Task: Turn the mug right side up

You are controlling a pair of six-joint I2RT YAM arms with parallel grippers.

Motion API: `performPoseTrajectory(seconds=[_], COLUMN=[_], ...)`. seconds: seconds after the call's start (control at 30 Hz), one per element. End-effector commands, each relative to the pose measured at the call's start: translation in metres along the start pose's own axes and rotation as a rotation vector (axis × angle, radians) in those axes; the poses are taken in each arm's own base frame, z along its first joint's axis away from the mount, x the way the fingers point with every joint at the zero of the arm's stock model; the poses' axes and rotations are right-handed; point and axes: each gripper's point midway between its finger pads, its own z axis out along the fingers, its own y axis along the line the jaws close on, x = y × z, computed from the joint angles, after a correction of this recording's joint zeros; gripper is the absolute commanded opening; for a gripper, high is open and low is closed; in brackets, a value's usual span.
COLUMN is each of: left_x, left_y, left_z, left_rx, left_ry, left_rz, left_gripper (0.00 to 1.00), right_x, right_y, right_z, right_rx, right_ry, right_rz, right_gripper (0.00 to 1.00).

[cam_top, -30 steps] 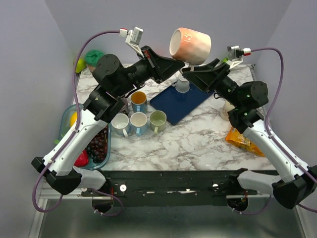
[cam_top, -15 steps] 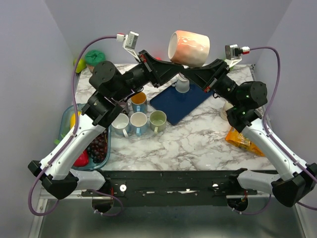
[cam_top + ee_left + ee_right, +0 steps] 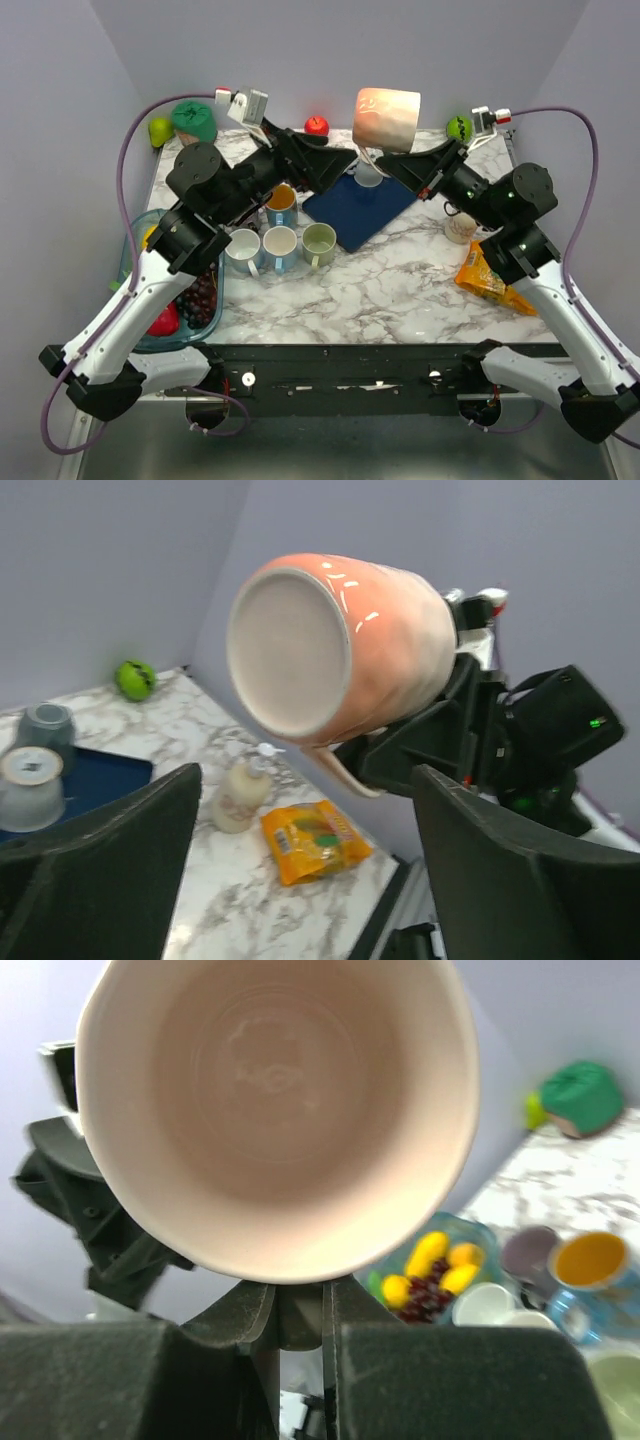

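A: Status re the mug (image 3: 387,118)?

B: It's held high above the marble table (image 3: 400,280), between the two arms, approx. over the far end of the blue tray (image 3: 350,215) as seen from the top cam. The handle (image 3: 335,770) is pinched by the right gripper (image 3: 300,1300), jaws pressed nearly together on it. The left gripper (image 3: 345,162) is spread wide just beside the mug, w/ nothing in it.

A: Orientation?

B: Tipped roughly on its side, it's judged. The mouth is seen by the right wrist cam and the flat base by the left one, so it's not yet upright.

A: How is the step best done?

B: Prob. the right wrist is to be tilted slowly downward until the mouth faces up, w/ the pinch held firm. All the weight is hung off one thin handle, so a swing or slip is to be expected if it's rushed. The left gripper is best drawn clear first. The mug is then to be lowered onto bare marble, base flat, before it's released.

A: Materials?

B: Glazed ceramic. The outside is peach-orange w/ glare spots. The inside is paler, and faint rings are seen at the bottom. The rim is thick and rounded, the walls slightly flared. It's hard and slick, so little grip is likely offered to the pads.
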Motion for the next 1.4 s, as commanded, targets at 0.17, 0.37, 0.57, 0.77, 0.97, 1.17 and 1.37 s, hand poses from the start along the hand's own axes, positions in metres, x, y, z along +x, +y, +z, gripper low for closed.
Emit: performPoseTrajectory(seconds=[0.17,0.37,0.57,0.77,0.97,1.17,1.37], left_x=[0.001,0.008,0.018,0.026,0.039,0.051,0.059], left_y=[0.096,0.124,0.138,0.143,0.145,0.147,0.151], left_z=[-0.054,-0.063,-0.064,-0.065,-0.068,-0.071,-0.070], left_rx=[-0.500,-0.668,-0.733,-0.757,-0.752,-0.749,-0.741], left_ry=[0.006,0.085,0.133,0.176,0.228,0.283,0.327], left_rz=[0.275,0.304,0.296,0.284,0.269,0.265,0.265], left_gripper=[0.99,0.99,0.99,0.99,0.99,0.99,0.99], right_x=[0.031,0.104,0.180,0.250,0.283,0.307,0.327], right_y=[-0.054,-0.095,-0.120,-0.144,-0.166,-0.191,-0.210], right_z=[-0.072,-0.116,-0.131,-0.145,-0.154,-0.158,-0.152], right_rx=[0.395,0.570,0.748,0.906,1.021,1.081,1.110], right_ry=[0.180,0.387,0.562,0.746,0.822,0.847,0.863], right_rz=[-0.260,-0.286,-0.312,-0.343,-0.360,-0.403,-0.427], right_gripper=[0.01,0.01,0.01,0.01,0.01,0.01,0.01])
